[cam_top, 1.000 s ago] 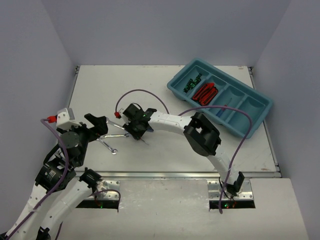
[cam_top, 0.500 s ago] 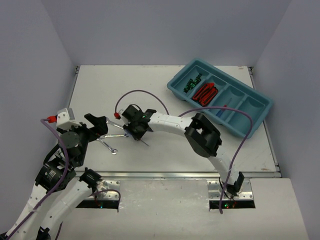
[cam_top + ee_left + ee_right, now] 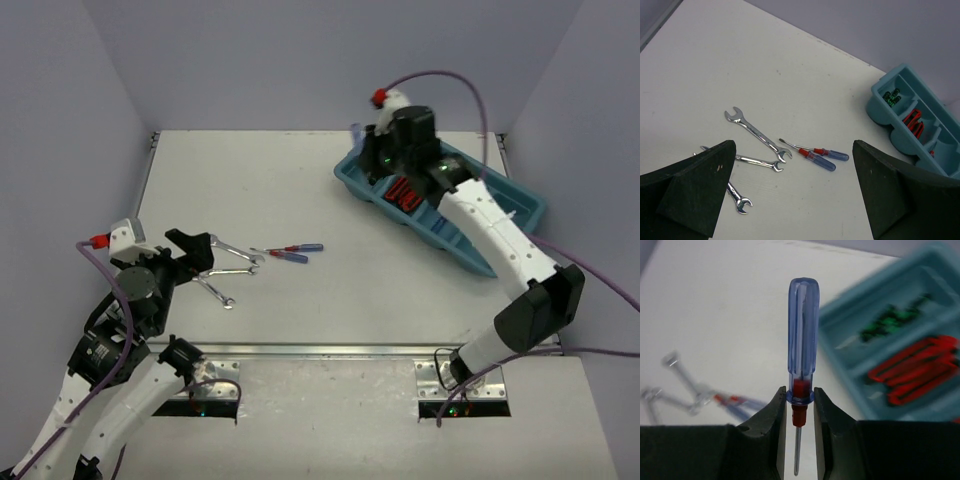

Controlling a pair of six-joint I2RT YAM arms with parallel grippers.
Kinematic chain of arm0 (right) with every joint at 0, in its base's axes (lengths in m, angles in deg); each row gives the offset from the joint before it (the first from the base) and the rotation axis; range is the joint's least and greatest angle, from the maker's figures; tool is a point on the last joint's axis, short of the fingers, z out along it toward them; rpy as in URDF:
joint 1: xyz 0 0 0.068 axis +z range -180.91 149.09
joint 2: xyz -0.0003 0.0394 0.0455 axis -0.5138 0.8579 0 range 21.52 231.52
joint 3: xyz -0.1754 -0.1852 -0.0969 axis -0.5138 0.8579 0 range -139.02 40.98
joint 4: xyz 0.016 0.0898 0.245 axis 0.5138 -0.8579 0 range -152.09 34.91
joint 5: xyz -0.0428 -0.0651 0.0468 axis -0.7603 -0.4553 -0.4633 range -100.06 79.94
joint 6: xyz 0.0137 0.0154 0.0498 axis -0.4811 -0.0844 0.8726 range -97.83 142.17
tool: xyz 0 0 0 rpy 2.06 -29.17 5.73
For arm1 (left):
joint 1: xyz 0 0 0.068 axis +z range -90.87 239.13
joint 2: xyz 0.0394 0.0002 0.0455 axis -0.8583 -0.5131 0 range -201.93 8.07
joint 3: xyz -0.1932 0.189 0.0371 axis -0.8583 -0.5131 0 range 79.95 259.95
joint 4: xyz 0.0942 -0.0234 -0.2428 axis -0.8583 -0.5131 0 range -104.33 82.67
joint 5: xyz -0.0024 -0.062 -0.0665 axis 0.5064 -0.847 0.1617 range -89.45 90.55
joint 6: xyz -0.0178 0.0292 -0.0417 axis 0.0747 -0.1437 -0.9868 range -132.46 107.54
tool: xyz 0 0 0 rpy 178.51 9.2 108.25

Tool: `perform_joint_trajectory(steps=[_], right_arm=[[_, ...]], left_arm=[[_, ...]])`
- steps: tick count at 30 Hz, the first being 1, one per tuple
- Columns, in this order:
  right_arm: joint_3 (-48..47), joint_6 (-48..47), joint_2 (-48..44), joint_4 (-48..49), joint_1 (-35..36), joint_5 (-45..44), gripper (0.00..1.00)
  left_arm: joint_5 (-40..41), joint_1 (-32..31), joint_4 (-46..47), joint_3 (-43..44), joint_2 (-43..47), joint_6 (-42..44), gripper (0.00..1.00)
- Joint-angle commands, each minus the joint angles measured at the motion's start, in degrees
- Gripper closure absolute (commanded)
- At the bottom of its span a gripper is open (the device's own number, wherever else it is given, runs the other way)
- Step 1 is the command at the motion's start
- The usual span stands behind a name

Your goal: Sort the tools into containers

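The right gripper [image 3: 366, 146] hangs over the upper-left end of the tray [image 3: 528, 208] in the overhead view, high above it. What it carries is too small to make out from here. The tray's other compartments run away from it toward the lower right of the frame, along the tray's long axis. The left gripper [image 3: 203, 256] sits at the left of the frame, just beside the wrenches [image 3: 235, 268] and much nearer the two loose screwdrivers [image 3: 292, 252] than its partner.

From the left wrist, that claw is spread wide with nothing between its fingers. The wrenches and loose screwdrivers lie ahead at centre frame, and the tray, with the green screwdrivers [image 3: 890, 96] in its end compartment, is at the far right.

From the right wrist, the jaws are pinched on the red collar of a blue-handled screwdriver [image 3: 803, 325], which stands upright in the frame with its tip down between the fingers. The green and red tools blur at the right, so I'd judge its compartment lies beyond the knives.
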Motion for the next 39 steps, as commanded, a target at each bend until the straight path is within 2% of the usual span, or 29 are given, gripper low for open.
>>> perform_joint_trajectory(steps=[1, 3, 7, 12, 15, 16, 17, 19, 23, 26, 29, 31, 33, 35, 39], right_arm=[[3.36, 8.23, 0.52, -6.67, -13.69, -11.96, 1.00], [4.64, 11.57, 1.32, -6.72, -20.15, -12.81, 1.00], [5.06, 15.20, 5.67, -5.52, -28.46, -12.66, 1.00], [2.01, 16.55, 11.98, -6.89, -29.49, -15.62, 0.99], [4.02, 17.31, 12.57, -5.69, -29.58, -16.50, 0.73], [4.78, 17.33, 12.58, -5.52, -29.58, -15.99, 0.57], [5.12, 17.39, 12.52, -5.67, -29.52, -15.62, 0.48], [4.78, 17.19, 11.77, -6.49, -29.02, -15.04, 0.43], [6.90, 9.76, 6.36, -2.12, -22.90, -8.84, 0.33], [7.87, 0.74, 3.88, 2.28, -13.66, 0.54, 0.34], [7.94, -10.93, 7.02, 3.01, -4.62, 17.79, 0.36], [8.24, -18.81, 10.41, 3.56, 3.47, 16.92, 0.36], [7.14, -24.90, 14.60, 3.42, 9.58, 10.89, 0.35], [2.55, -27.81, 19.42, 1.65, 12.15, 7.23, 0.36], [-3.19, -32.48, 27.59, -2.37, 14.43, 10.82, 0.43]], left_arm=[[0.18, -0.14, 2.04, 0.06, 0.98, 0.58, 0.00], [-0.01, -0.18, 2.05, 0.10, 0.98, 0.67, 0.00], [-0.27, -0.23, 2.14, 0.05, 0.89, 0.76, 0.00], [-0.10, -0.23, 2.14, 0.14, 0.98, 0.76, 0.00], [-0.10, -0.23, 2.14, 0.06, 0.98, 0.76, 0.00], [-0.03, -0.23, 2.20, 0.05, 0.98, 0.76, 0.00], [-0.07, -0.23, 2.22, 0.05, 0.92, 0.76, 0.00], [-0.27, -0.23, 2.22, 0.05, 0.52, 0.85, 0.00], [-0.28, -0.23, 2.22, 0.05, -0.44, 0.85, 0.00], [-0.09, -0.23, 2.14, 0.14, -0.86, 0.80, 0.00], [0.25, -0.23, 1.96, 0.21, -1.14, 0.67, 0.00], [0.26, -0.23, 1.96, 0.14, -1.29, 0.67, 0.00], [0.26, -0.23, 1.91, 0.19, -1.49, 0.62, 0.00], [0.26, -0.23, 1.87, 0.15, -1.84, 0.66, 0.00], [0.27, -0.23, 1.87, 0.23, -1.72, 0.58, 0.00]])
